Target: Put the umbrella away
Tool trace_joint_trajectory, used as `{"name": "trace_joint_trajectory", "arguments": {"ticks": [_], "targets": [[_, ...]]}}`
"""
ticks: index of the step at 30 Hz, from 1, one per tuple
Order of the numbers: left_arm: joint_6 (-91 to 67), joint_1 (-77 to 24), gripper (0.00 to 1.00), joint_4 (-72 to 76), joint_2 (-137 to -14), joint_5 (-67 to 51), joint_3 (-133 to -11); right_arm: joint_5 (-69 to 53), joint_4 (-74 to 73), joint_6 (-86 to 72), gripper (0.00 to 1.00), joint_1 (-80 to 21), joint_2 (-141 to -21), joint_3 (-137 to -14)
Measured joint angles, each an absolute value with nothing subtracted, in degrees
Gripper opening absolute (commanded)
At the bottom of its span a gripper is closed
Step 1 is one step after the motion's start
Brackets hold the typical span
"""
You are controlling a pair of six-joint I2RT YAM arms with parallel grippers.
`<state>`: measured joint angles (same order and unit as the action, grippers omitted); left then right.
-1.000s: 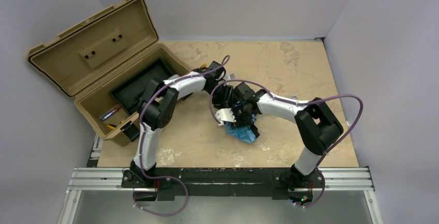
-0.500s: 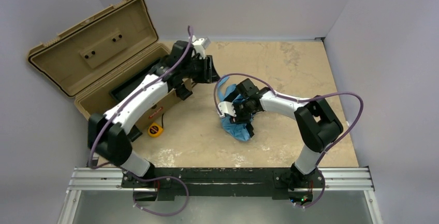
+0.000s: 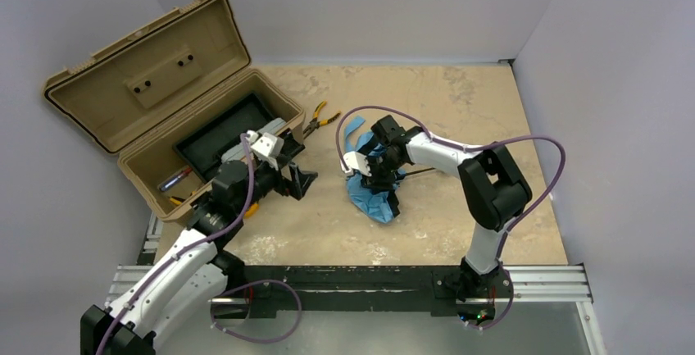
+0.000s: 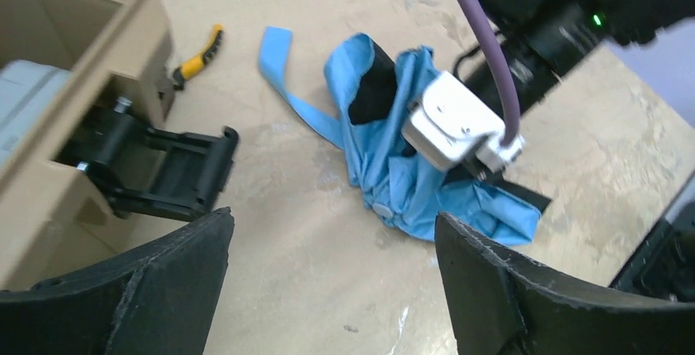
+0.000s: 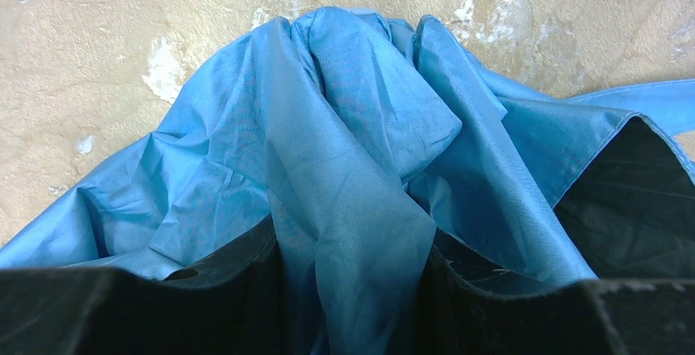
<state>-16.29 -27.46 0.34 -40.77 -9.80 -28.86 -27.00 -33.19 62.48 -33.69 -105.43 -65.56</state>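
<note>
While the right gripper pinches a fold of the one umbrella on the table, the left gripper hangs wide open, empty, beside one toolbox.

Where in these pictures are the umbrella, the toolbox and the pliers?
umbrella (image 4: pixel 385 181): left wrist view, crumpled blue fabric.
toolbox (image 3: pixel 152 76): top external view, inside of the open lid.
pliers (image 3: pixel 318 114): top external view, yellow handles.
</note>
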Motion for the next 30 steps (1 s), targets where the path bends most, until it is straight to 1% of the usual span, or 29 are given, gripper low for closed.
{"name": "trace_joint_trajectory", "arguments": {"ticks": [4,7,9,13,17,22,26,30], "targets": [[-12.1,-30.6,0.88,2.8,-37.5,-13.5,-23.2,-28.3,-35.9,63.0,0.21,-32.8,-106.8,-67.6],[-5.8,-40.2,0.88,4.2,-37.8,-12.1,-20.8,-30.0,-38.0,63.1,0.20,-31.9,-108.1,-69.2],[-1.1,-46.7,0.88,5.7,-40.9,-11.2,-20.7,-31.0,-39.0,63.0,0.20,-31.6,-108.8,-70.0],[8.2,-52.9,0.88,10.1,-50.9,-6.7,-21.4,-31.5,-39.1,62.7,0.20,-31.4,-108.7,-70.0],[16.3,-55.0,0.88,13.5,-62.9,-4.6,-24.7,-31.5,-39.0,62.3,0.20,-31.4,-108.7,-70.0],[21.7,-55.2,0.88,22.0,-73.6,-1.9,-27.2,-31.5,-38.7,61.9,0.21,-31.4,-108.7,-69.8],[23.2,-55.2,0.87,25.9,-79.3,-1.7,-29.1,-31.5,-38.6,61.6,0.21,-31.4,-108.7,-69.8],[22.7,-55.2,0.88,29.2,-81.2,-1.5,-29.6,-31.6,-38.0,61.0,0.21,-31.3,-108.2,-69.5]]}}
